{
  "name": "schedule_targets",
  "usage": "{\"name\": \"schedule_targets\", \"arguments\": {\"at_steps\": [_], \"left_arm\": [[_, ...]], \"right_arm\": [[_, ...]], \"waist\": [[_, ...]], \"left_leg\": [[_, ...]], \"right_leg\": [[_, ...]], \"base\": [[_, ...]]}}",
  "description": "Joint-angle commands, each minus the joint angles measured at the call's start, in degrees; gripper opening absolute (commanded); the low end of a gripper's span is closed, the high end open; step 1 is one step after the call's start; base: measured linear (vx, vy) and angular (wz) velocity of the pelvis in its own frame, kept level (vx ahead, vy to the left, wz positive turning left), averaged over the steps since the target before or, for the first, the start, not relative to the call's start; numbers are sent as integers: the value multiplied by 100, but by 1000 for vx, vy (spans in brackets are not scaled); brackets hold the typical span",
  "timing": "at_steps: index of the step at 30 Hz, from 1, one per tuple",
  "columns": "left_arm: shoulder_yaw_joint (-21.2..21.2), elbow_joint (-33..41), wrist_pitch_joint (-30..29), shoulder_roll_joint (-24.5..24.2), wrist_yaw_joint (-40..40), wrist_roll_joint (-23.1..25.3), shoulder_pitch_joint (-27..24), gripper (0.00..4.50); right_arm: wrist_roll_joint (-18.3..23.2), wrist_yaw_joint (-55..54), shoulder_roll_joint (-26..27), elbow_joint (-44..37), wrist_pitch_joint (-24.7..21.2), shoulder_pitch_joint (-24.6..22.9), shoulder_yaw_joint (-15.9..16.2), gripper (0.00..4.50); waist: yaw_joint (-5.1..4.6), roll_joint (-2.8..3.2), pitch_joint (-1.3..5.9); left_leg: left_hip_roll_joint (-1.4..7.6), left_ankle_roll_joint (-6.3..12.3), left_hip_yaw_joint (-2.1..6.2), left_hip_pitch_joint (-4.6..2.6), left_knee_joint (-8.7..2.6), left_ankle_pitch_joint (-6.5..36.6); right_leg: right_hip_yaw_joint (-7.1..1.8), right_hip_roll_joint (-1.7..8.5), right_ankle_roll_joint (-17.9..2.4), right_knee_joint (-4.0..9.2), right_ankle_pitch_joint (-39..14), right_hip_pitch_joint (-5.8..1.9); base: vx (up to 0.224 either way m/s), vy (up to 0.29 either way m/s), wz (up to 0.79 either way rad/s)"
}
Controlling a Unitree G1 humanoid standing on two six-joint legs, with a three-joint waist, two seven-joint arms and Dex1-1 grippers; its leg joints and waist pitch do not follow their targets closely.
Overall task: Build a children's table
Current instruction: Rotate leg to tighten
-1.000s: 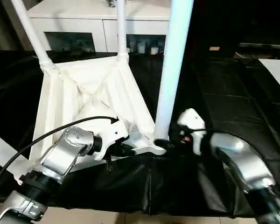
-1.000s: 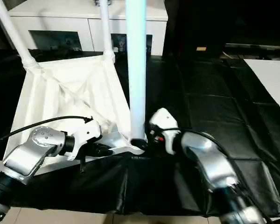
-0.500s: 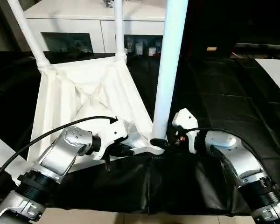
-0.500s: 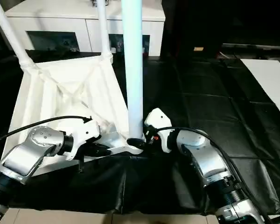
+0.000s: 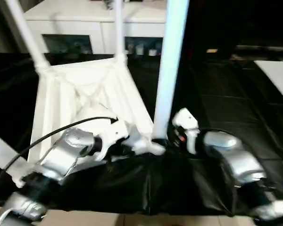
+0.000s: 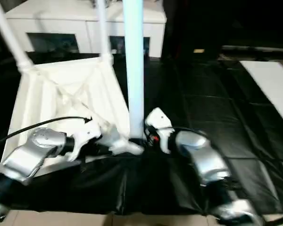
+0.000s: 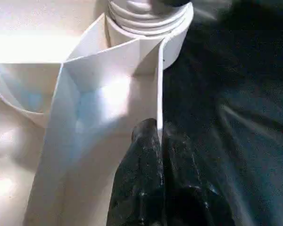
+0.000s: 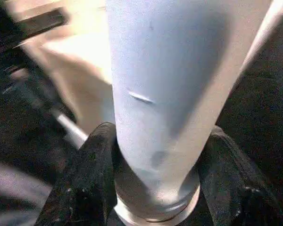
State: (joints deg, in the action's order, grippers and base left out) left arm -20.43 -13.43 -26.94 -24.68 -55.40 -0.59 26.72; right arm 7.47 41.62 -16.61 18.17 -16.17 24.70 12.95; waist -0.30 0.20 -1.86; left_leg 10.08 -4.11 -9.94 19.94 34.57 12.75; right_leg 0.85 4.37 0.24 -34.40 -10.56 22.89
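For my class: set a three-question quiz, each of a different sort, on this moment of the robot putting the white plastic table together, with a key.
1. True or false: the right gripper has its two black fingers on either side of the base of a round white plastic leg.
2. What does the left gripper pinch? A) a black cable B) the thin rim wall of the upturned white ribbed tabletop C) a loose leg
3. Fill in: behind the tabletop stands a white ____ with glass-fronted compartments.

Key: 1 true; 2 B; 3 cabinet.
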Motion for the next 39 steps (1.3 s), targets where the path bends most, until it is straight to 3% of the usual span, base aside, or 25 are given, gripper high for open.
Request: {"name": "schedule_targets", "arguments": {"at_steps": [1, 3, 6, 9, 11, 12, 13, 16, 18, 19, 21, 23, 24, 28, 32, 34, 35, 38, 39], "left_arm": [[-53, -241, -200, 245, 337, 36, 46, 0], [156, -606, -471, 775, 1010, 38, 302, 0], [243, -822, -537, 1030, 1364, 79, 440, 0], [324, -1022, -522, 1222, 1676, 111, 536, 0], [392, -1675, -347, 1638, 2475, 371, 808, 0], [369, -1908, -262, 1732, 2669, 465, 895, 0], [379, -2057, -211, 1797, 2791, 496, 948, 0], [314, -2191, -165, 1811, 2867, 573, 1001, 0], [209, -2222, -157, 1741, 2839, 662, 1018, 0], [148, -2214, -164, 1690, 2805, 715, 1014, 0], [145, -2129, -216, 1594, 2681, 703, 959, 0], [155, -2147, -207, 1552, 2602, 710, 950, 0], [174, -2135, -188, 1503, 2539, 704, 932, 0], [129, -1971, -186, 1353, 2317, 668, 861, 0], [-117, -1664, 128, 1012, 1747, 648, 684, 0], [-231, -1449, 151, 819, 1433, 623, 568, 0], [-352, -1038, 116, 492, 877, 523, 379, 0], [-497, -521, 308, 25, 40, 337, 177, 0], [-534, -400, 407, -100, -177, 289, 131, 0]], "right_arm": [[-290, -855, 139, 445, -322, 25, -193, 209], [-312, -1905, 645, 738, -552, 183, -502, 209], [-296, -2416, 898, 926, -643, 300, -672, 207], [-325, -2783, 1062, 1052, -638, 386, -753, 206], [-421, -3775, 1554, 1470, -617, 677, -959, 205], [-487, -4092, 1723, 1628, -577, 791, -1005, 205], [-542, -4254, 1822, 1732, -543, 868, -1008, 205], [-559, -4291, 1924, 1866, -449, 956, -975, 205], [-335, -3970, 2048, 1878, -221, 1008, -1010, 205], [-244, -3758, 2078, 1791, -113, 991, -1003, 260], [-398, -3355, 1934, 1433, 192, 853, -717, 272], [-428, -3300, 1884, 1298, 236, 799, -714, 278], [-456, -3283, 1807, 1132, 262, 735, -709, 293], [-337, -3113, 1613, 684, 143, 569, -742, 327], [-43, -2268, 1157, -98, -171, 223, -779, 359], [37, -1723, 777, -486, -322, 37, -646, 364], [109, -833, 80, -1033, -420, -263, -398, 364], [293, 202, -706, -1534, -393, -604, -180, 364], [358, 397, -836, -1602, -392, -663, -162, 364]], "waist": [[-12, -6, 212], [-42, -16, 225], [-82, -18, 241], [-89, -22, 263], [-82, -2, 276], [-111, -13, 284], [-99, -19, 288], [-75, -14, 282], [-66, -24, 296], [-60, -22, 294], [-55, -7, 285], [-63, -24, 273], [-96, -32, 263], [-121, -28, 258], [-92, -17, 282], [-60, 16, 283], [-11, 46, 279], [38, 39, 273], [39, 46, 250]], "left_leg": [[202, -11, 60, -1, -489, 1493], [192, -76, 75, 13, -496, 1524], [176, -98, 88, 40, -493, 1475], [170, -45, 79, 57, -481, 1327], [164, 15, 66, 61, -463, 1141], [145, -11, 59, 39, -459, 1158], [149, -17, 64, 35, -461, 1145], [162, 10, 69, 52, -471, 1154], [176, 126, 62, 60, -468, 1019], [182, 156, 60, 60, -468, 1026], [187, 194, 57, 63, -466, 1008], [188, 222, 59, 87, -477, 1021], [184, 191, 76, 105, -495, 1120], [191, 135, 82, 76, -504, 1312], [208, 270, 77, 78, -486, 981], [217, 341, 74, 68, -476, 864], [234, 421, 76, 58, -477, 746], [258, 488, 60, 50, -467, 798], [259, 504, 48, 46, -484, 928]], "right_leg": [[-144, 244, -1224, 443, -1947, -200], [-150, 247, -1078, 464, -2092, -189], [-143, 246, -1015, 476, -2046, -199], [-147, 241, -1079, 461, -1720, -206], [-152, 239, -1152, 437, -1367, -219], [-147, 223, -1188, 453, -1397, -190], [-144, 228, -1186, 448, -1374, -207], [-143, 237, -1157, 433, -1250, -226], [-136, 243, -1227, 400, -847, -245], [-136, 249, -1235, 401, -817, -245], [-134, 253, -1289, 401, -784, -254], [-136, 260, -1295, 408, -824, -268], [-128, 264, -1236, 425, -1088, -286], [-140, 256, -1156, 461, -1472, -240], [-146, 243, -1280, 403, -750, -273], [-142, 235, -1352, 388, -451, -293], [-128, 241, -1476, 358, -142, -308], [-146, 259, -1532, 346, -123, -324], [-145, 259, -1581, 368, -306, -288]], "base": [[0, 0, 0], [0, 0, 0], [0, 0, 0], [0, 0, 0], [0, 0, 0], [0, 0, 0], [0, 0, 0], [0, 0, 0], [0, 0, 0], [0, 0, 0], [0, 0, 0], [0, 0, 0], [0, 0, 0], [0, 0, 0], [0, 0, 0], [0, 0, 0], [0, 0, 0], [0, 0, 0], [0, 0, 0]]}}
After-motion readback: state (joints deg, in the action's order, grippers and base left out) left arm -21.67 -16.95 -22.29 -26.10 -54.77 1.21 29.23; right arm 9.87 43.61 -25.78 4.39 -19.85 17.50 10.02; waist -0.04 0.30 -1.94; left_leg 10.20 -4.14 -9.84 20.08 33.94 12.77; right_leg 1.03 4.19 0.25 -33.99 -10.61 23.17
